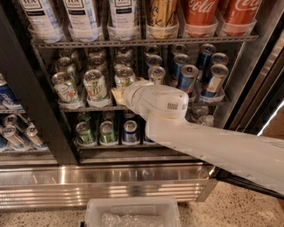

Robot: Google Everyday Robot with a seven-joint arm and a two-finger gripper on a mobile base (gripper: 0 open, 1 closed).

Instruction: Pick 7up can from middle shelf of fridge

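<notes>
The fridge [26, 88] stands open in front of me. Its middle shelf [88, 107] is a dark wire rack with clear front trays. Pale white-green 7up cans stand in its left lanes: one at the front left [66, 91], one beside it [95, 85] and a third [124, 76] just right of that. My gripper [119, 95] is at the front of the middle shelf, right against the third lane, with its fingers around the third 7up can. The white wrist [155, 101] hides most of it.
Slim blue-and-silver cans [188, 78] fill the right lanes of the middle shelf. Tall bottles [81, 15] and red cola cans [202, 12] stand on the rack above. Small green cans [84, 132] stand on the rack below. A ribbed steel base panel [102, 186] and a clear bin [132, 213] lie below.
</notes>
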